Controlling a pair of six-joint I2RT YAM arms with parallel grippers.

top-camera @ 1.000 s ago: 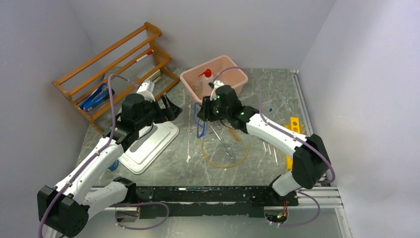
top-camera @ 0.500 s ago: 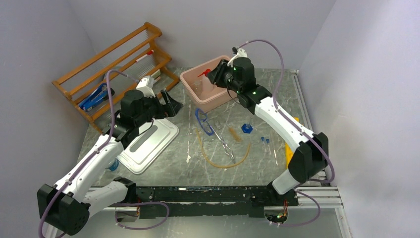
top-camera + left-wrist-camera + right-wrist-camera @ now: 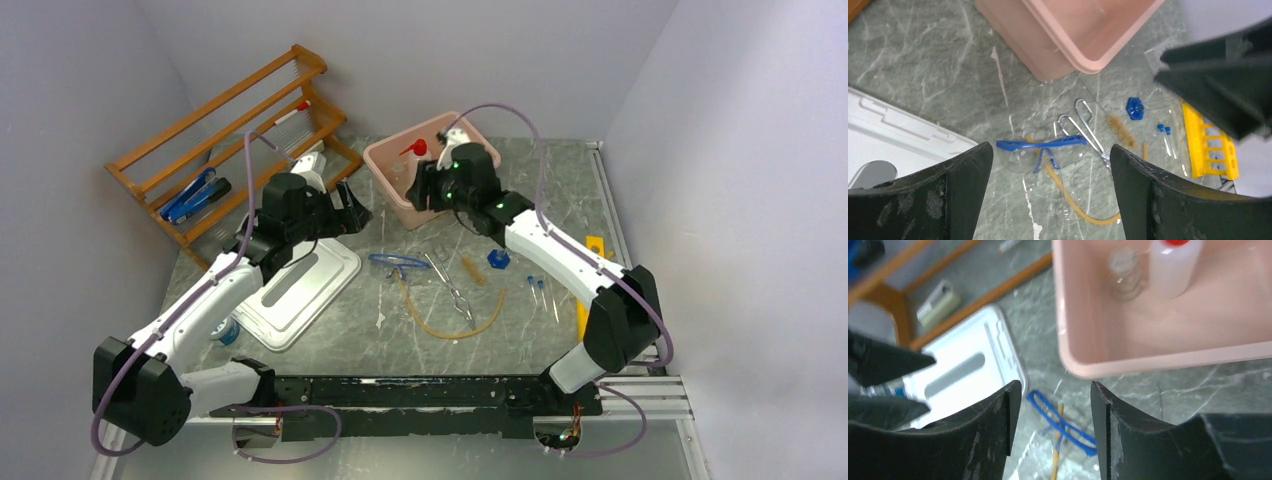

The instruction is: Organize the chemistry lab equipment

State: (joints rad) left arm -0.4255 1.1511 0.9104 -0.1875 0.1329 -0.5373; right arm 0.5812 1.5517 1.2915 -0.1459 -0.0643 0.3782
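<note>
The blue-framed goggles [image 3: 398, 262] lie on the table between my arms, and show in the left wrist view [image 3: 1040, 146] and the right wrist view [image 3: 1063, 425]. Metal tongs [image 3: 450, 285], tan tubing [image 3: 450, 322], blue-capped tubes [image 3: 537, 286] and the yellow rack [image 3: 592, 262] lie to their right. The red-capped squeeze bottle [image 3: 1173, 265] stands in the pink tub [image 3: 470, 175]. My left gripper [image 3: 350, 212] is open and empty above the lid's far corner. My right gripper [image 3: 422, 190] is open and empty at the tub's near-left rim.
A white lid [image 3: 300, 285] lies at the left. An orange wooden shelf rack [image 3: 230, 130] stands at the back left. A small blue hex piece [image 3: 497, 258] and a tan brush [image 3: 473, 270] lie by the tongs. A clear jar [image 3: 1125, 265] stands in the tub.
My right gripper rose from the goggles to the tub's far side, then came back to the near-left rim. The goggles now lie flatter. My left arm shifted right.
</note>
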